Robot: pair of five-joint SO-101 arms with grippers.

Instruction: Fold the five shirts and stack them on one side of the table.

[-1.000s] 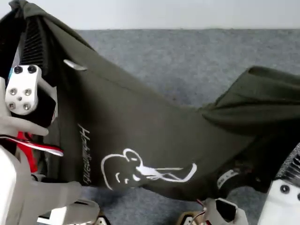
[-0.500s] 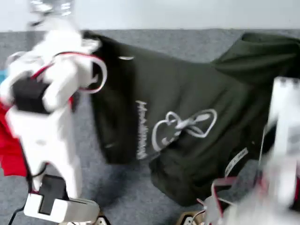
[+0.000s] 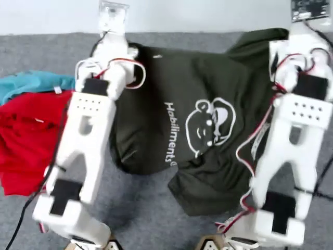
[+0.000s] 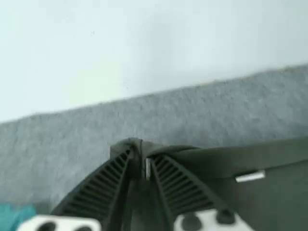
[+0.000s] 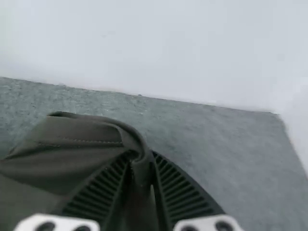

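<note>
A dark green shirt with a white printed bear hangs spread from both my grippers over the grey table, its lower part bunched toward the front. My left gripper is shut on the shirt's edge near the far side of the table, beside a small white tag. In the high view the left arm stretches to the shirt's far left corner. My right gripper is shut on a fold of the same shirt; its arm reaches the far right corner.
A red shirt and a teal shirt lie crumpled at the table's left side. A white wall runs along the table's far edge. Bare grey table shows at the front between the arm bases.
Both arms have swung out toward the far edge, carrying the dark green shirt from a draped, lifted state to hanging stretched out between the grippers with its print still sideways.
</note>
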